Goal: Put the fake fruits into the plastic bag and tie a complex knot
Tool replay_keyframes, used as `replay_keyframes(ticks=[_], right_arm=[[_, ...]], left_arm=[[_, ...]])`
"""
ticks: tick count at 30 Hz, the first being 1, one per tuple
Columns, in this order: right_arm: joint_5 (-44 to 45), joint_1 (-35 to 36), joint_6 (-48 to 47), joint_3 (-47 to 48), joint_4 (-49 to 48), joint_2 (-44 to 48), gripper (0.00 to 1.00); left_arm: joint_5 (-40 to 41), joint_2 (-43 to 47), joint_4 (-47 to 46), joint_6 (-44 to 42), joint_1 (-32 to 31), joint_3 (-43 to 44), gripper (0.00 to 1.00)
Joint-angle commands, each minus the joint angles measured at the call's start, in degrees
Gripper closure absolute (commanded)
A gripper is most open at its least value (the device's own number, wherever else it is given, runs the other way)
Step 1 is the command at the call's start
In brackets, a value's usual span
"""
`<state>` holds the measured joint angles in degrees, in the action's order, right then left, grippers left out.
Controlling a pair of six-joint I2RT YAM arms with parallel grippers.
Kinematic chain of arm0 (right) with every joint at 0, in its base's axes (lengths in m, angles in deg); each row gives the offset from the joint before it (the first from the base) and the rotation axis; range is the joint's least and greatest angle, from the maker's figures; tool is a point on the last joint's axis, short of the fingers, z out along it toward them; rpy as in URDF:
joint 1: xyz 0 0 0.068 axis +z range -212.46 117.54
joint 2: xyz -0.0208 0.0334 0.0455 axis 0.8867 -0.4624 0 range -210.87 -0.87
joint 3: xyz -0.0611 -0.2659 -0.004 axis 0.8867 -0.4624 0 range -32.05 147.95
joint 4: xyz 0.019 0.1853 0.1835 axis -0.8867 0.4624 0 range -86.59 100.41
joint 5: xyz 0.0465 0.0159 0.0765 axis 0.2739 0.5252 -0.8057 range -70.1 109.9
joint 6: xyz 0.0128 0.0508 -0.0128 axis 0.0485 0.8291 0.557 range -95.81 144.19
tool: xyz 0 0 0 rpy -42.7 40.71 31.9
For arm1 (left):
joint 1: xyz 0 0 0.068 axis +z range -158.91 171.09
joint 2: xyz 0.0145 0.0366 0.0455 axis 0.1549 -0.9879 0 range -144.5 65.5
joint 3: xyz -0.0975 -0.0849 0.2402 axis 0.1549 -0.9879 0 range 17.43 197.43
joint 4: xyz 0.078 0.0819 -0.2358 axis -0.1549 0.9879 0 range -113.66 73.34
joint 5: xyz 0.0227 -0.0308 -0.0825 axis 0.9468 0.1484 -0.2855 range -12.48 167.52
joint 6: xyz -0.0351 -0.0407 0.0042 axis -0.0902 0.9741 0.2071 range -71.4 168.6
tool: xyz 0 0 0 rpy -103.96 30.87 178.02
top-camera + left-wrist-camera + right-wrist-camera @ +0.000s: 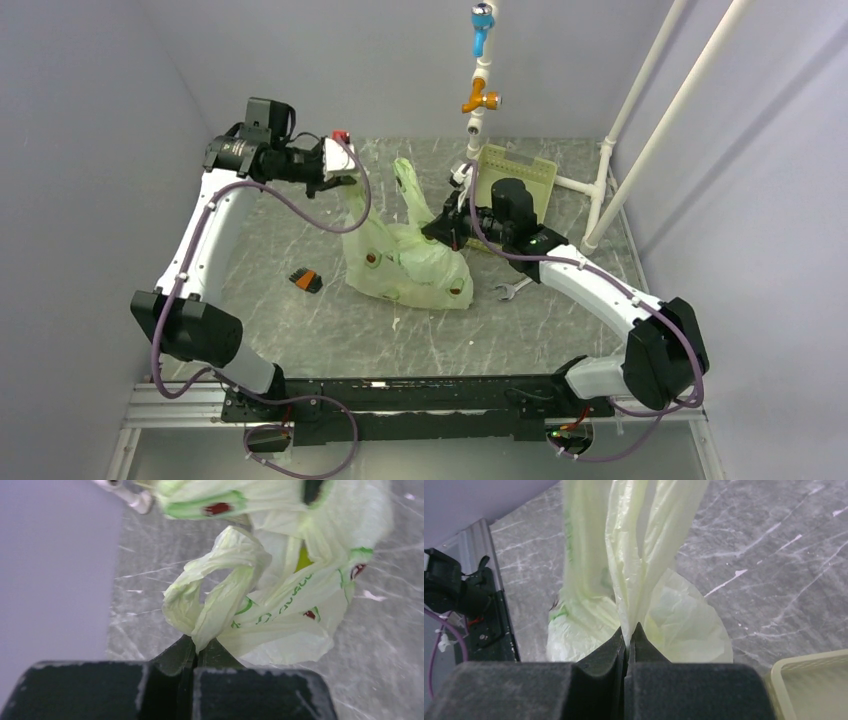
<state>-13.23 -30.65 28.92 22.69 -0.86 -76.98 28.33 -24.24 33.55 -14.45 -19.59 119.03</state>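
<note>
Your left jaws are clamped shut on one loop handle (220,595), your right jaws shut on the other handle (639,555). Keep both taut, cross them slowly, don't rip the film. The thin translucent pale yellow-green plastic bag (410,268) slumps mid grey marbled surface (300,330), crinkled and green-printed. Handles stretch toward 11 and 1 o'clock. Yellow patch (302,560) inside, probably fruit.

Both arms outstretched forward, wrists inward; left fingers (176,656) and right fingers (610,647) pinched tightly together.

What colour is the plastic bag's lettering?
Green; the plastic bag shows it best in left wrist view.
</note>
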Motion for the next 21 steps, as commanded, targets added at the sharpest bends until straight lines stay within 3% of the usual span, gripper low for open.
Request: replay_keyframes(ticks=[1,9,15,17,21], right_arm=[[3.4,0.4,-0.4,-2.2,-7.6,-0.1,1.0],[-6.5,0.5,-5.8,3.4,-4.0,-4.0,1.0],[-13.8,0.6,-11.3,4.1,0.7,-2.4,1.0],[-15.6,0.6,-12.1,4.5,1.6,-2.4,0.92],[-19.1,0.6,-11.8,5.5,2.2,-3.3,0.61]], left_arm=[[-3.5,3.6,10.6,-10.2,-1.4,-6.4,1.0],[3.7,7.5,-1.2,-2.2,-13.3,-18.1,1.0],[3.7,5.0,-9.4,8.8,-14.2,-17.4,0.99],[3.3,4.5,-10.3,10.0,-14.2,-17.2,0.98],[2.5,4.2,-10.7,10.1,-14.5,-17.1,0.97]])
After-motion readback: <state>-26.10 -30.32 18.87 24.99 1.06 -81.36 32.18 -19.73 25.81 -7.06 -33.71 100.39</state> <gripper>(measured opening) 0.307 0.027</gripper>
